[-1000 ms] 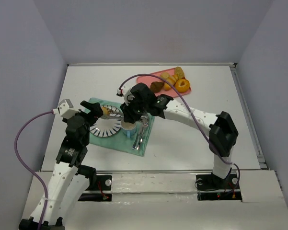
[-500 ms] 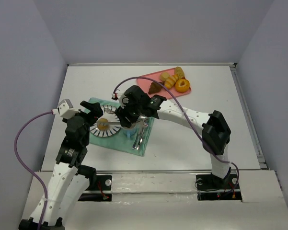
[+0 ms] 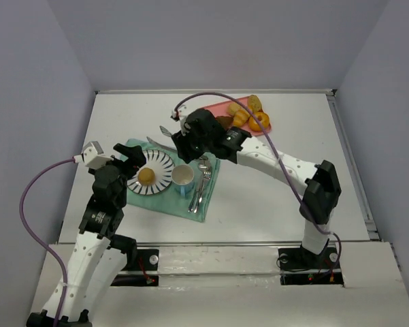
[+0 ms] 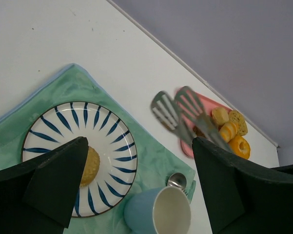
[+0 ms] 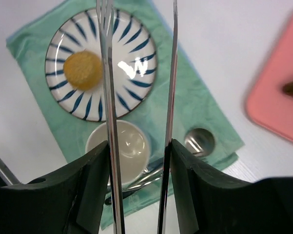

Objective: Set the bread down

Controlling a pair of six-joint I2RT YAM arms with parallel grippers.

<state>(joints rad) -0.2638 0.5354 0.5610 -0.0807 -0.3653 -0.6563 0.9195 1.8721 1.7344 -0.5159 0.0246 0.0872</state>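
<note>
Bread placing looks about half done: one piece sits on the plate, the other is not yet brought over.

The right gripper (image 5: 139,156) is clamped around the two arms of a pair of metal tongs (image 5: 110,97), which stick out ahead of it. The tongs are thin, shiny steel. Their slotted, spatula-like blades stand apart and carry nothing, hanging between the plate and the tray.

Below them lies the round golden-yellow bun (image 5: 83,69), matte and finely grained, resting off centre on a glossy white plate (image 5: 131,85) painted with blue strokes that radiate from the middle. Just beside the plate stands a pale blue cup (image 5: 131,144), smooth and empty. A steel spoon (image 5: 200,141) lies next to the cup.

All of this rests on a soft, slightly wrinkled green cloth (image 5: 185,112), spread on the left half of the smooth white tabletop (image 3: 272,191).

Further out, at the tabletop's far edge and right of its middle, is a flat pink tray (image 5: 275,105). It holds the dark chocolate-brown wedge-shaped pastry (image 3: 224,121), which I judge to be the piece left to move. Near it on the tray are a pale ridged croissant (image 3: 241,117) and an orange glazed ring donut (image 3: 260,121).

The left gripper (image 4: 139,141) hovers by the plate's left side, its jaws wide apart and empty.
</note>
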